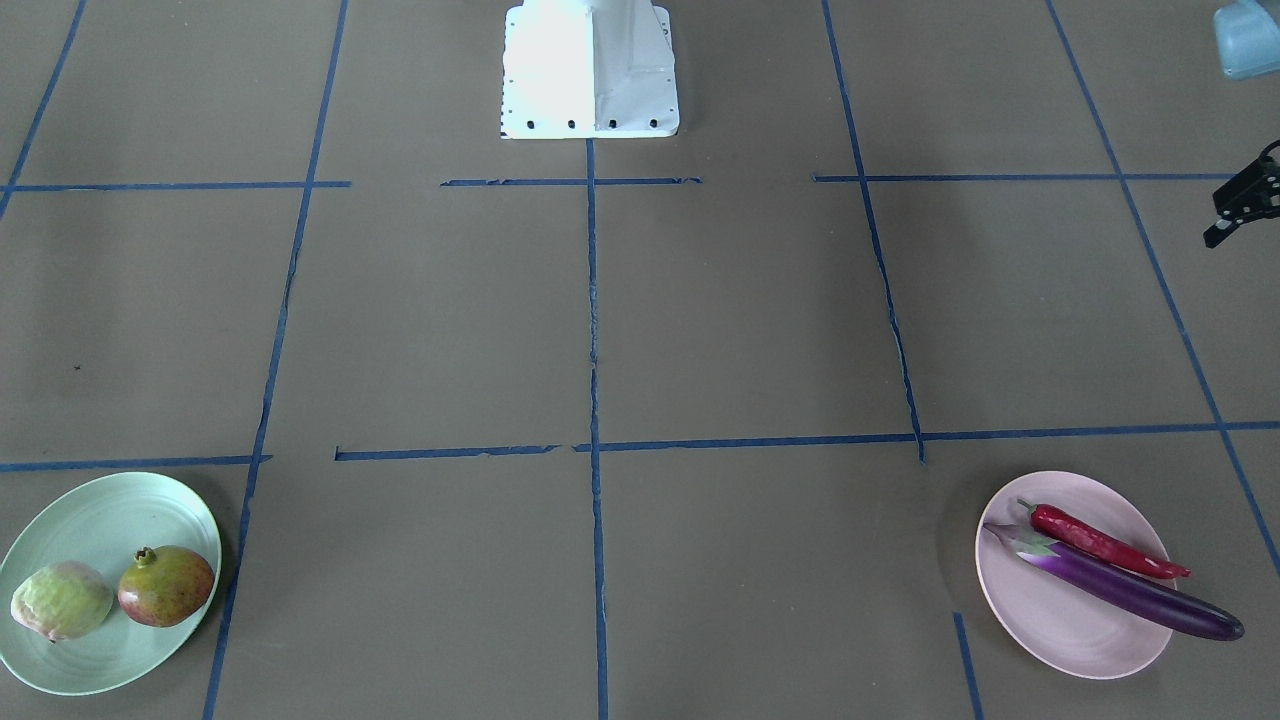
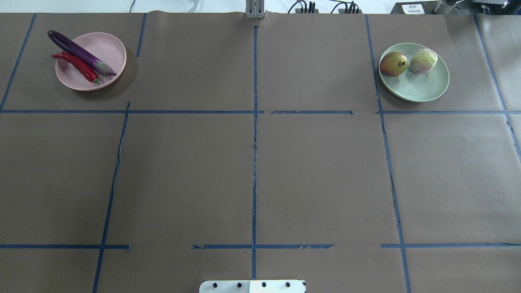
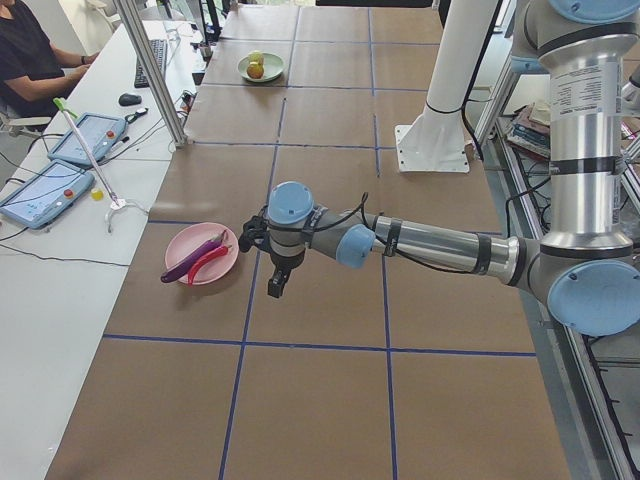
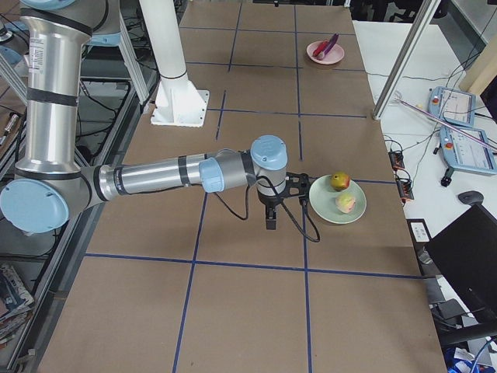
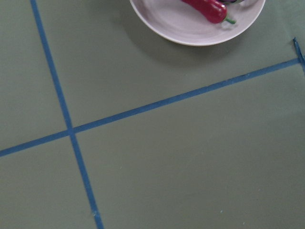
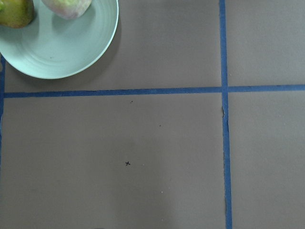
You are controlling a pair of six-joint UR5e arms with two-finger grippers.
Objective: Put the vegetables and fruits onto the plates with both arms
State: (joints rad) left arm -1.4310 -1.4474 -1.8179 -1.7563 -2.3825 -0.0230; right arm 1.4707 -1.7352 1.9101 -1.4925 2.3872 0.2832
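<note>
The purple eggplant [image 1: 1130, 592] and the red chili [image 1: 1100, 543] lie side by side on the pink plate [image 1: 1060, 630]. The pomegranate [image 1: 165, 585] and the pale green fruit [image 1: 62, 600] sit on the mint green plate [image 1: 100, 520]. My left gripper [image 3: 275, 288] hangs above the table just beside the pink plate [image 3: 200, 255]. It shows partly at the front view's right edge [image 1: 1240, 205], and I cannot tell whether it is open. My right gripper [image 4: 270, 220] hangs just beside the green plate [image 4: 338, 200], and I cannot tell its state. Neither holds anything that I can see.
The white base block [image 1: 590, 70] stands at the table's robot side. Blue tape lines [image 2: 255, 142] divide the brown table cover. An operators' desk with tablets [image 3: 45, 190] and a metal post [image 3: 150, 70] lie beyond the plates' edge.
</note>
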